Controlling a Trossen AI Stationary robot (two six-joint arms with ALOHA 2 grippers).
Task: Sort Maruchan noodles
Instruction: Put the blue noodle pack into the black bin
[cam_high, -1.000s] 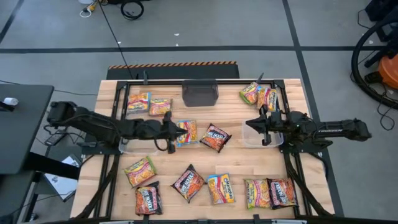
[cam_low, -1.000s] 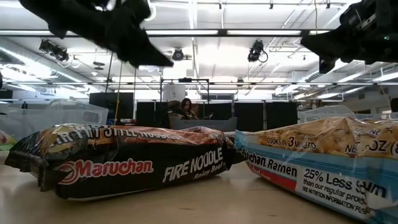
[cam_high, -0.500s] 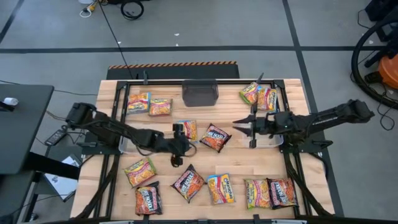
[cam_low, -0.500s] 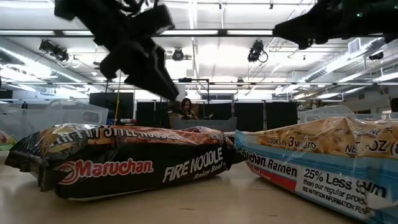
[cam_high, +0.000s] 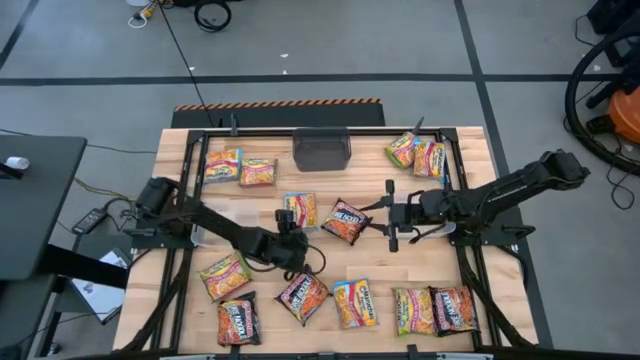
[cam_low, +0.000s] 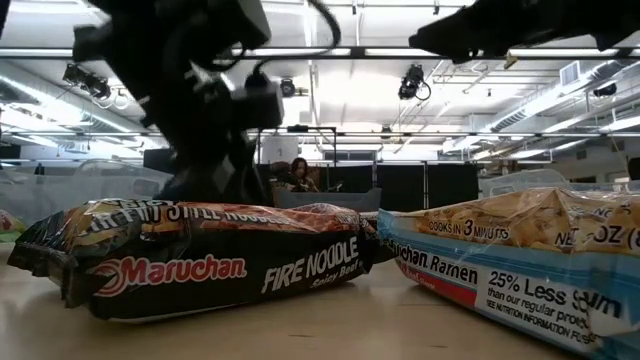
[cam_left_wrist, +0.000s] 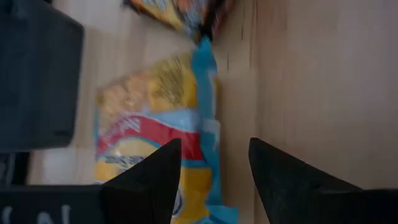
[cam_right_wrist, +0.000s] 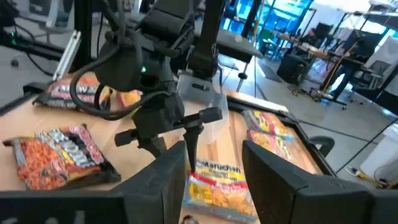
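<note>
I have the left gripper (cam_high: 296, 256) released and empty at the worktop's centre, hovering just above the blue-label Maruchan packet (cam_left_wrist: 152, 134), right gripper (cam_high: 392, 226) spread at three o'clock, so next I'd descend and pinch that packet's edge.

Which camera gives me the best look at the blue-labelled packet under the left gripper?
The left wrist view: blue-labelled packet fills it, beside the open left gripper. High view shows it small; right wrist view shows it between fingers.
</note>
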